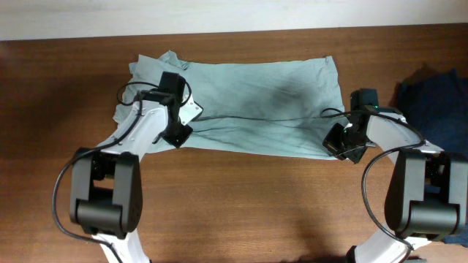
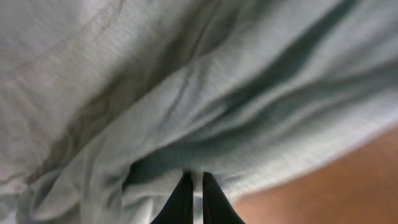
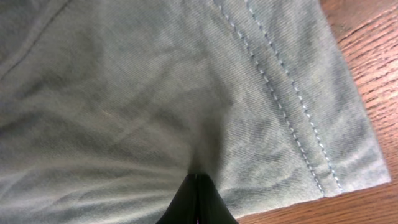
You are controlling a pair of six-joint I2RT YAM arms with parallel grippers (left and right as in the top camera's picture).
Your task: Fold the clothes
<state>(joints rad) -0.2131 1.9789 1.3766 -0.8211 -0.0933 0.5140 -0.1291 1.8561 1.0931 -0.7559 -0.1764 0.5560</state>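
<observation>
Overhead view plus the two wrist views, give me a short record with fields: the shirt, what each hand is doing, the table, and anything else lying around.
shirt: pale grey-blue T-shirt, spread out on the table, wrinkled, bunched at its far left corner
left hand: closed, pinching fabric at the shirt's near edge, left side
right hand: closed, pinching fabric by the shirt's near right corner
table: brown wood
other: dark blue cloth at the right edge, apart from the shirt

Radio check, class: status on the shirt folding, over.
Left gripper shut on T-shirt, near edge. Right gripper shut on hem corner. T-shirt spread on table. Dark garment far right, apart.
</observation>
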